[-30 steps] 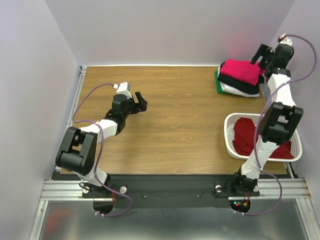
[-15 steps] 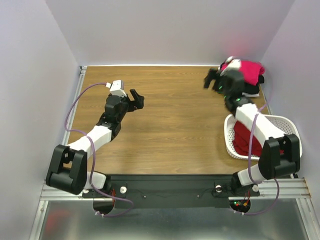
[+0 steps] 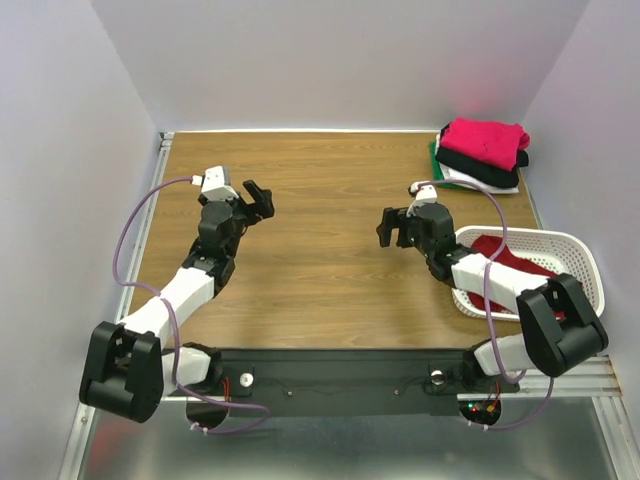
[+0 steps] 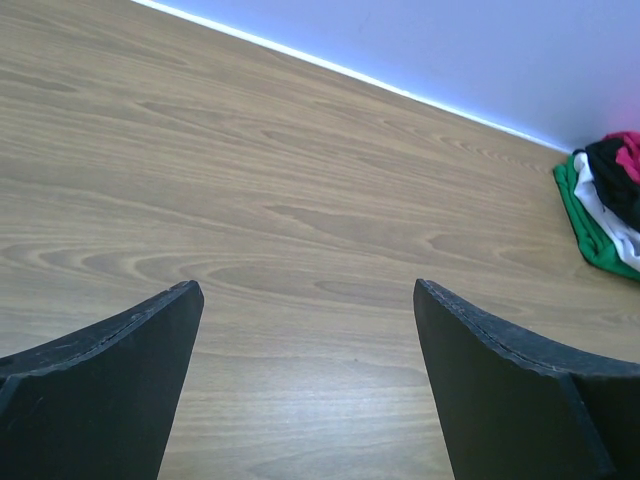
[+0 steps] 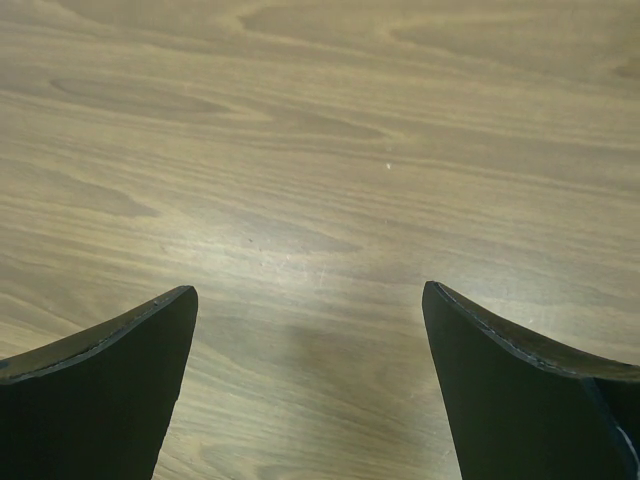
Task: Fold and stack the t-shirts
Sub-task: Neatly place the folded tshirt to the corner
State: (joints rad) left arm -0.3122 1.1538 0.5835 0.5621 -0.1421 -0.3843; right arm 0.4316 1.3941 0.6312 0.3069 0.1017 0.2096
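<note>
Wooden tabletop (image 3: 320, 265) lies under the right gripper (image 3: 396, 228), jaws spread and holding nothing, with the dark red t-shirt (image 3: 497, 262) crumpled in the basket (image 3: 578, 243) just behind its wrist, well apart from the equally spread left gripper (image 3: 258, 200).

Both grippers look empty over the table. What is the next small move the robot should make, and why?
Probably swing the right gripper toward the basket to take the dark red shirt. It lies crumpled there, the only unfolded shirt in view, on that arm's side. The stack in the far right corner is folded, pink shirt on top; the right gripper is open and holds nothing.
</note>
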